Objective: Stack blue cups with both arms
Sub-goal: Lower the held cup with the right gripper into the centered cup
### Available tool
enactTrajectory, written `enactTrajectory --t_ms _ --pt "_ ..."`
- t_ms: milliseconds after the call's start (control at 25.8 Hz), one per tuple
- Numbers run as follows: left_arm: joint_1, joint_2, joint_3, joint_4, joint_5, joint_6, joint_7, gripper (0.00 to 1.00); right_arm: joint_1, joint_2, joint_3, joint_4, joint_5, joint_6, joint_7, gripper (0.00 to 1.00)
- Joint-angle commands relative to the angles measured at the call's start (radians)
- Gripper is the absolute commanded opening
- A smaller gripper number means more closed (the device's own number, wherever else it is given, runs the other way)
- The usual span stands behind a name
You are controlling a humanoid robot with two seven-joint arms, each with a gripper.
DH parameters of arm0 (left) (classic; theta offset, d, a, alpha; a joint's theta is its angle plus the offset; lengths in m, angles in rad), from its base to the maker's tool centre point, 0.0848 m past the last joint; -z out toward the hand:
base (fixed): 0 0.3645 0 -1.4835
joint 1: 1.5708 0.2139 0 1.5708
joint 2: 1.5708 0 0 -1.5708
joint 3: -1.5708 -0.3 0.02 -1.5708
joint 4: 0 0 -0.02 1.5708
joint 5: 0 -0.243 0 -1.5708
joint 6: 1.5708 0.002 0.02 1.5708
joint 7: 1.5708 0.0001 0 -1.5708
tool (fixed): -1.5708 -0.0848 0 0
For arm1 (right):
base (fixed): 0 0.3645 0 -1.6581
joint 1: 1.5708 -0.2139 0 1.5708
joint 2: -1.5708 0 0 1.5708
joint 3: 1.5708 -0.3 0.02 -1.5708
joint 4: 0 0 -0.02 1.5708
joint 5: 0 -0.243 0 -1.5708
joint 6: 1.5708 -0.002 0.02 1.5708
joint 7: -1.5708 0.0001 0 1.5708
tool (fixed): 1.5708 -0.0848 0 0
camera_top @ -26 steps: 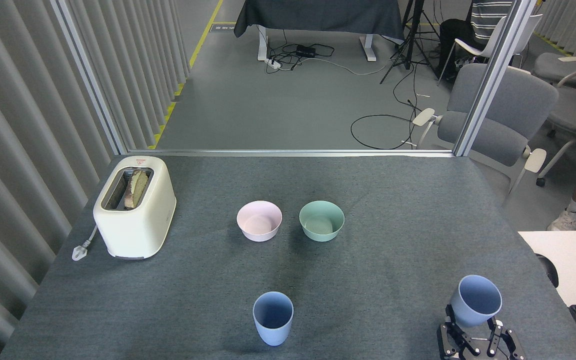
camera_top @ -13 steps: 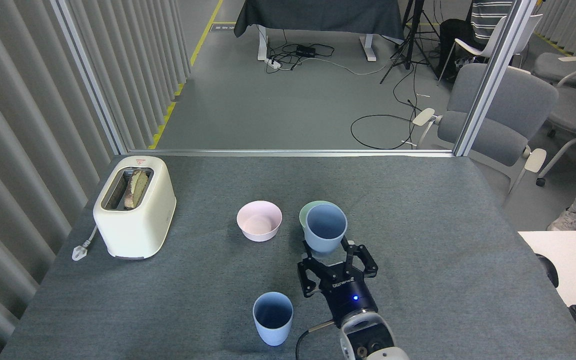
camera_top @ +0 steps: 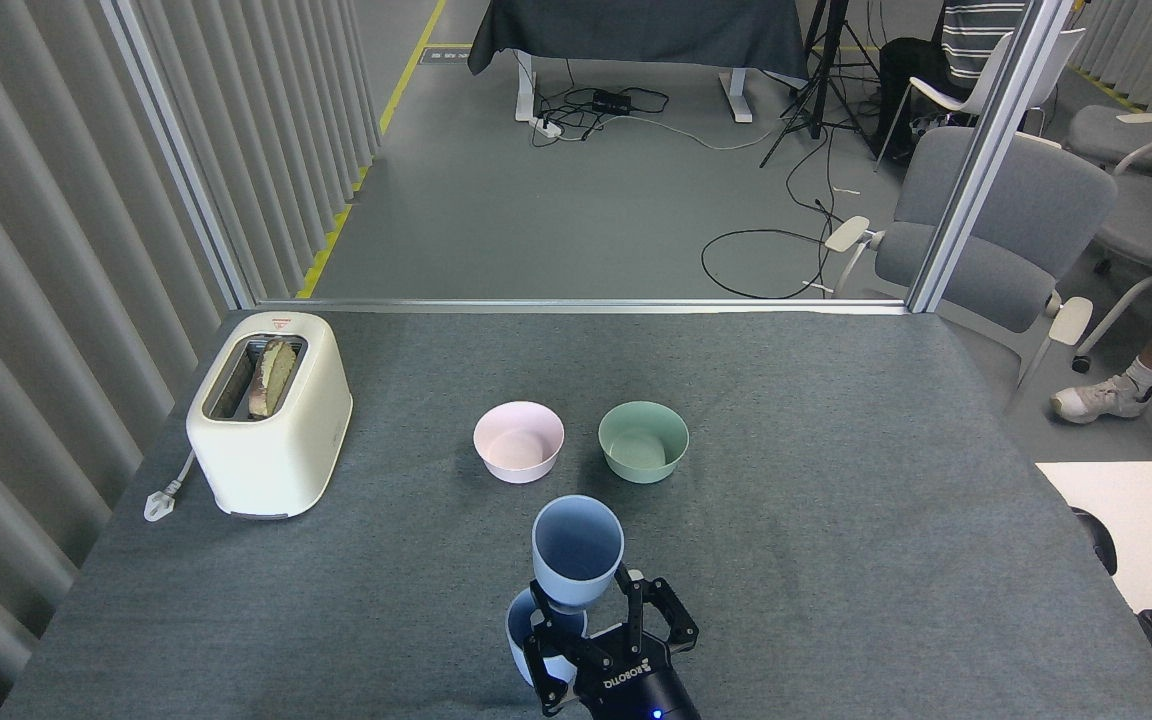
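The grey counter (camera_top: 836,520) carries a toaster (camera_top: 271,415), a pink bowl (camera_top: 519,441) and a green bowl (camera_top: 643,441). The right gripper (camera_top: 596,640), jaws clamped low on one blue cup (camera_top: 577,552), holds it above the standing cup (camera_top: 528,625). A misaligned descent could clip that rim and tip it.

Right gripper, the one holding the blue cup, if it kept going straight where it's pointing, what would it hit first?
Probably nothing soon: the right gripper with its held cup points toward the gap between the pink bowl and green bowl. Depth is unclear.
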Motion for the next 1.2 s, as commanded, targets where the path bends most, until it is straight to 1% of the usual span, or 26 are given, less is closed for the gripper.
enactTrajectory --t_ms 0,348,542,1006,1161 --pt "0.0 0.0 0.0 0.001 0.0 0.0 -0.001 1.0 0.013 -0.001 0.003 -0.007 0.002 -0.007 -0.001 0.61" --pt "0.0 0.001 0.0 0.003 0.0 0.0 0.0 1.0 0.027 -0.01 0.001 0.01 0.004 -0.007 -0.003 0.61" --pt "0.0 0.001 0.002 0.003 0.0 0.0 0.0 1.0 0.022 -0.004 0.001 0.048 0.006 -0.005 -0.01 0.63" --pt "0.0 0.001 0.005 0.003 0.0 0.0 0.0 1.0 0.013 0.0 0.003 0.062 0.004 -0.007 -0.016 0.63" --pt "0.0 0.001 0.005 0.003 0.0 0.0 0.0 1.0 0.012 0.0 0.003 0.092 0.004 -0.007 -0.016 0.64"
